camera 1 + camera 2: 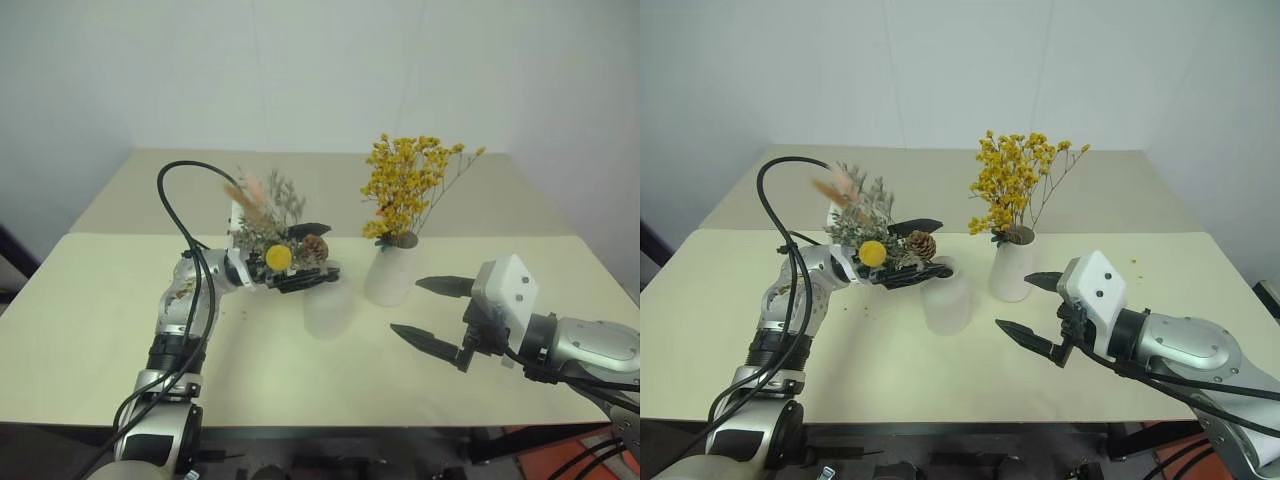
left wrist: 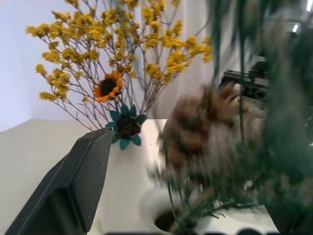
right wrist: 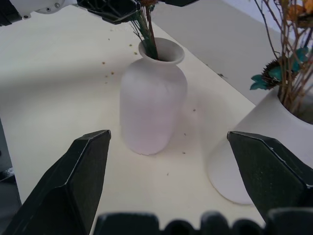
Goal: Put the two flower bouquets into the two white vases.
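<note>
Grey-green pinecone bouquet (image 1: 272,228), yellow ball

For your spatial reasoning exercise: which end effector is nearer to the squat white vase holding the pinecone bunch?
Left. The left end effector sits open just above the squat white vase, around the pinecone bunch. The right end effector stands apart to the vase's right, open.
</note>
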You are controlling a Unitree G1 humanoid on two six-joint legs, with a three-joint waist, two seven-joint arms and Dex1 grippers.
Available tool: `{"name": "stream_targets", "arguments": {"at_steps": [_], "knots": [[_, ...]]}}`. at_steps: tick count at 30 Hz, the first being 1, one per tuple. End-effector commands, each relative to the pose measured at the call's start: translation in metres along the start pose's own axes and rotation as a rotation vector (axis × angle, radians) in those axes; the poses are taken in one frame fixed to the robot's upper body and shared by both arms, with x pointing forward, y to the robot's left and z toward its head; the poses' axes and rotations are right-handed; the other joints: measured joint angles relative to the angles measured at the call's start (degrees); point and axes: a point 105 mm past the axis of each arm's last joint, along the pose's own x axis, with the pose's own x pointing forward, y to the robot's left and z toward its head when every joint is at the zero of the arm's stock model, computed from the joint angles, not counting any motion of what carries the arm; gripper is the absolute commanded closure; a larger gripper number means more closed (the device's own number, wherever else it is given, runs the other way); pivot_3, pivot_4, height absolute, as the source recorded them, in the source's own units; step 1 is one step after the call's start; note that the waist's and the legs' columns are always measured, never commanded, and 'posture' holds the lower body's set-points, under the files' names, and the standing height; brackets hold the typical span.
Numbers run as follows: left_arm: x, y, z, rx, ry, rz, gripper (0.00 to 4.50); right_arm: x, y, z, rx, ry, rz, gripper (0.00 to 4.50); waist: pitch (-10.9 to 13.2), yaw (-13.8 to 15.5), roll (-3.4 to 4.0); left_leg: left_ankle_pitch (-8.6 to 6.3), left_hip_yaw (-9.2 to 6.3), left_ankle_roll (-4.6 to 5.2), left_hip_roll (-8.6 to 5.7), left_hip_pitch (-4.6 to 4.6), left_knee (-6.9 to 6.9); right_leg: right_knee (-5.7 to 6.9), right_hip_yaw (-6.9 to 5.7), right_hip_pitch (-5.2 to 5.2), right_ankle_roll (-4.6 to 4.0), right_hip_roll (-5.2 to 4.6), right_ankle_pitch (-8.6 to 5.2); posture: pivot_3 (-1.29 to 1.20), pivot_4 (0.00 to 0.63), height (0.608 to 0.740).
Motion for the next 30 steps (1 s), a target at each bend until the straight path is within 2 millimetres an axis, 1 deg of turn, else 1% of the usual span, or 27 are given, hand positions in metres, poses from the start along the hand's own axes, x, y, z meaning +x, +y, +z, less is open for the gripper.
{"name": "stream_targets", "arguments": {"at_steps": [1, 4, 6, 11, 14, 18, 20, 22, 24, 27, 30], "knots": [[-0.007, 0.0, 0.015, 0.04, -0.014, 0.0, 0.03, -0.003, 0.004, 0.009, -0.04, -0.031, -0.004, 0.0, 0.0, -0.01, 0.0, 0.0, 0.0, 0.0, 0.0, 0.01, 0.0, 0.01, 0.0, 0.0, 0.0, 0.0, 0.0, 0.0, 0.15, 0.74], [-0.016, -0.003, 0.018, 0.036, 0.006, -0.004, 0.03, -0.005, 0.004, 0.009, -0.039, -0.026, -0.012, 0.0, 0.0, 0.02, 0.0, 0.0, -0.01, 0.0, 0.0, 0.01, 0.0, 0.03, 0.0, 0.0, 0.0, 0.0, 0.0, 0.0, 0.15, 0.74], [-0.027, -0.011, 0.019, 0.033, 0.041, -0.016, 0.03, -0.006, 0.005, 0.008, -0.037, -0.024, -0.017, 0.0, 0.0, -0.09, 0.01, 0.0, -0.01, 0.0, 0.01, 0.01, 0.0, 0.02, 0.0, 0.0, 0.01, -0.01, 0.0, 0.0, 0.15, 0.74], [-0.069, -0.024, 0.026, 0.021, 0.146, 0.033, 0.03, -0.009, 0.006, 0.007, -0.024, -0.018, -0.026, 0.0, 0.01, -0.08, 0.03, 0.0, 0.0, 0.0, 0.08, 0.03, -0.02, 0.07, 0.01, -0.06, -0.01, 0.03, -0.01, 0.0, 0.15, 0.74], [-0.093, -0.031, 0.036, 0.009, 0.164, 0.094, 0.03, -0.012, 0.005, 0.003, -0.01, -0.008, -0.031, 0.0, 0.01, 0.06, 0.04, 0.0, 0.01, 0.0, 0.08, 0.04, -0.02, 0.07, 0.01, -0.05, 0.04, 0.02, -0.06, 0.0, 0.15, 0.74], [-0.119, -0.038, 0.042, 0.036, 0.242, 0.181, 0.03, -0.016, 0.004, 0.0, 0.004, 0.001, -0.032, 0.0, 0.02, 0.3, 0.05, 0.0, 0.01, 0.0, 0.11, 0.01, -0.02, 0.05, -0.01, -0.07, 0.03, 0.01, -0.06, 0.0, 0.15, 0.74], [-0.131, -0.041, 0.048, 0.046, 0.254, 0.226, 0.03, -0.02, 0.002, -0.002, 0.016, 0.01, -0.037, 0.0, 0.03, 0.27, 0.06, 0.0, 0.03, 0.0, 0.11, 0.02, -0.02, 0.05, 0.0, -0.06, 0.03, 0.0, -0.06, 0.0, 0.15, 0.74], [-0.134, -0.044, 0.054, 0.051, 0.251, 0.236, 0.03, -0.025, -0.001, -0.004, 0.022, 0.023, -0.045, 0.0, 0.03, 0.37, 0.06, 0.0, 0.03, 0.0, 0.13, 0.03, -0.02, 0.05, -0.02, -0.06, 0.05, 0.01, -0.08, 0.0, 0.15, 0.74], [-0.132, -0.048, 0.057, 0.055, 0.247, 0.231, 0.03, -0.03, -0.006, -0.007, 0.025, 0.039, -0.059, 0.0, 0.03, 0.51, 0.06, 0.0, 0.04, 0.0, 0.14, 0.03, -0.02, 0.04, -0.03, -0.04, 0.06, 0.01, -0.1, 0.0, 0.15, 0.74], [-0.126, -0.052, 0.056, 0.059, 0.242, 0.22, 0.03, -0.038, -0.012, -0.011, 0.024, 0.066, -0.083, 0.0, 0.03, 0.54, 0.06, -0.01, 0.06, 0.0, 0.13, 0.04, -0.02, 0.02, -0.03, -0.02, 0.07, 0.0, -0.1, 0.0, 0.15, 0.74], [-0.123, -0.052, 0.053, 0.062, 0.244, 0.222, 0.03, -0.05, -0.021, -0.013, 0.017, 0.092, -0.122, 0.0, 0.02, 0.3, 0.07, -0.01, 0.07, 0.0, 0.14, 0.06, -0.04, 0.03, -0.01, -0.03, 0.05, 0.02, -0.1, 0.0, 0.15, 0.74]]}}
